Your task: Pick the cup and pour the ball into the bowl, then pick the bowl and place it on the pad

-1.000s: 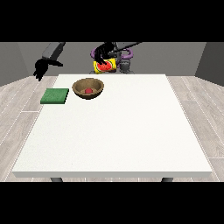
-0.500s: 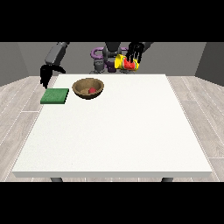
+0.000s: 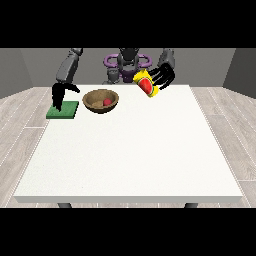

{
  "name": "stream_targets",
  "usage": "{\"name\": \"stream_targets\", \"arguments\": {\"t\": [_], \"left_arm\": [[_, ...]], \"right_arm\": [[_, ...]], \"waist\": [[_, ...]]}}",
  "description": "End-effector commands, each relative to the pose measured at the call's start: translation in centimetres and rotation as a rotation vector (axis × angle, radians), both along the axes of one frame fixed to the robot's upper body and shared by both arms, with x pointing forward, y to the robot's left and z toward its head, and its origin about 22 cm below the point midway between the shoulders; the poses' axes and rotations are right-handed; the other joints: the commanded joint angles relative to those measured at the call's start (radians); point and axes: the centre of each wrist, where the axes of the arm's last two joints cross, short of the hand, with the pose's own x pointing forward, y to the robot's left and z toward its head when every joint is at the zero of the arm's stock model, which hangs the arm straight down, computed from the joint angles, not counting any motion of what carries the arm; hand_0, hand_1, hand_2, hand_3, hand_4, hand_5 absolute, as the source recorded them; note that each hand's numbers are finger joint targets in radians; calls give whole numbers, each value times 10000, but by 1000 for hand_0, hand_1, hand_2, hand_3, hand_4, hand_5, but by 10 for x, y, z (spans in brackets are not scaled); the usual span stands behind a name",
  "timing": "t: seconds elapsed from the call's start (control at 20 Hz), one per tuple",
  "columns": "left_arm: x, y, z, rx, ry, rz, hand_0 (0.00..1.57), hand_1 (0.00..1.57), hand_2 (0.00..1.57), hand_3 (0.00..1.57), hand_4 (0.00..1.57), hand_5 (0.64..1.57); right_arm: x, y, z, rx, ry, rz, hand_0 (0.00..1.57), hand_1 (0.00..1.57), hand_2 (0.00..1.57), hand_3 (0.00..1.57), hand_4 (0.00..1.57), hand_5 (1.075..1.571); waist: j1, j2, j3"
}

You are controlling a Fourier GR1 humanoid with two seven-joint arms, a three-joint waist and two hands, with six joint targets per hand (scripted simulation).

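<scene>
**Ball in bowl, cup held aloft at view's right**

Far left: flat square green pad [image 3: 63, 110], matte, lying at the table's rear-left corner. Hand at the view's left [image 3: 58, 95] hangs over it, black, pointing down toward the pad; fingers look fairly straight and hold nothing, tho they're small and hard to read. Can't tell whether the tips touch the pad. Grey arm rises from it to the robot's shoulder.

Just beside the pad, to the right: round wooden bowl [image 3: 101, 100], brown, shallow, w/ a darker inside. Small red ball [image 3: 107, 102] sits in it, right of centre; its lower part is hidden by the bowl's near rim. Bowl is on the table, not on the pad.

Centre rear: robot torso [image 3: 128, 65], dark grey w/ purple ring-like parts; lower body cut off by the table edge.

Right of that: yellow cup [image 3: 147, 84] w/ red inside, tilted, mouth facing down-left & toward the camera, held above the table. Hand at the view's right [image 3: 163, 78] is curled round it from behind; fingers cover the cup's far side, so its base can't be made out.

Large white table [image 3: 135, 155], smooth, plain. Pale plank floor & grey walls around.
</scene>
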Motion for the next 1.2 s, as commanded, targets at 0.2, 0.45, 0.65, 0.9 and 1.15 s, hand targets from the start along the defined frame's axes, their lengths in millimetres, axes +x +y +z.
{"name": "stream_targets", "arguments": {"t": [0.2,0.45,0.65,0.9,1.15], "left_arm": [[-1,34,-54,-3447,1054,-265,0,0,0,0,0,1518],[1,54,-67,-3464,1018,-240,0,0,0,0,0,1527],[0,29,-54,-3525,1491,-737,0,0,0,0,0,1533],[4,35,-33,-3314,692,-1329,0,0,0,0,0,1551],[0,15,2,-2993,272,-2030,0,0,0,0,0,1557]], "right_arm": [[16,65,-8,-259,441,1459,0,0,0,0,294,1553],[22,80,-7,-455,604,1555,0,0,0,0,0,1545],[12,94,-36,-40,1208,1295,0,0,0,0,82,1543],[12,80,-40,383,816,898,0,0,0,0,260,1550],[-8,57,-58,879,494,165,0,0,0,0,133,1531]], "waist": [[-1197,93,28],[-1271,-142,46],[-956,-507,51],[-467,360,55],[335,813,68]]}}
